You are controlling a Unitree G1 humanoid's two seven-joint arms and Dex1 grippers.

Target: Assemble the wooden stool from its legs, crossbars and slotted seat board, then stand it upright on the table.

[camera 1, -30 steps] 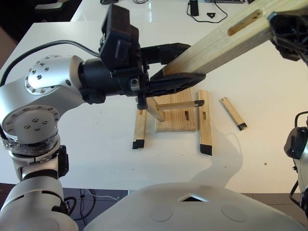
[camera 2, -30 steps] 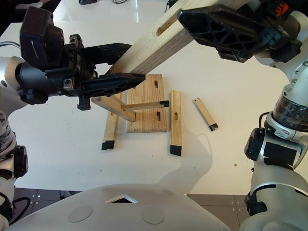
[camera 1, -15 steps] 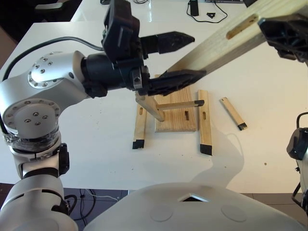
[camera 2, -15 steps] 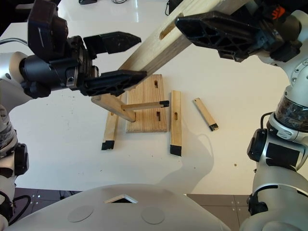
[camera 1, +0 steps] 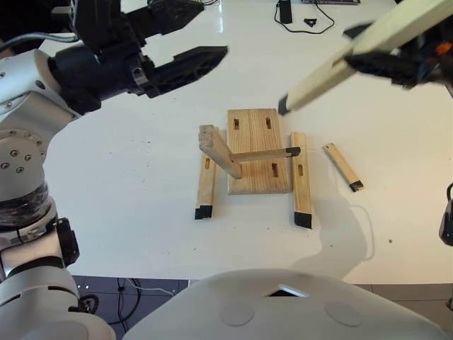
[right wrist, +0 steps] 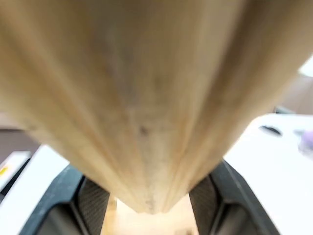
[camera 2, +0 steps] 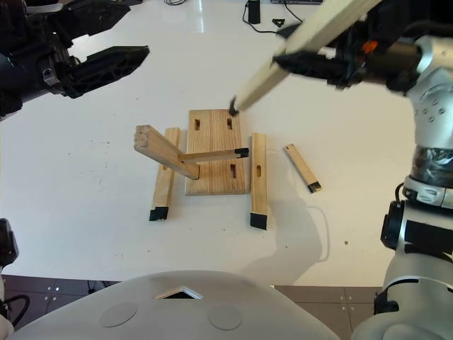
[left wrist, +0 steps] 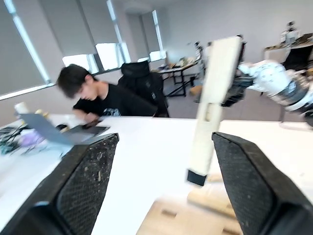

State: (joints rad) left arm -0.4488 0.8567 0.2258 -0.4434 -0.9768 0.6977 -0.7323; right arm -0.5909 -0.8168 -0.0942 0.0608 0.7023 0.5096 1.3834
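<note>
The slotted seat board (camera 1: 258, 150) lies flat on the white table. One leg (camera 1: 219, 151) leans tilted at the board's left side, and a thin crossbar (camera 1: 265, 153) runs from it over the board. Another leg (camera 1: 206, 184) lies flat left of the board, and a third (camera 1: 301, 180) lies flat to its right. My right gripper (camera 2: 333, 64) is shut on a long leg (camera 1: 340, 60) held in the air, its black-tipped end above the board's far edge. My left gripper (camera 1: 212, 28) hangs open and holds nothing, high at the far left, apart from that leg (left wrist: 212, 107).
A short crossbar (camera 1: 343, 167) lies on the table right of the flat legs. A black device (camera 1: 285, 10) with a cable sits at the table's far edge. The table's near edge runs just below the parts.
My left gripper opened, let go of the long leg and drew back up and to the left. My right gripper swung the leg down.
</note>
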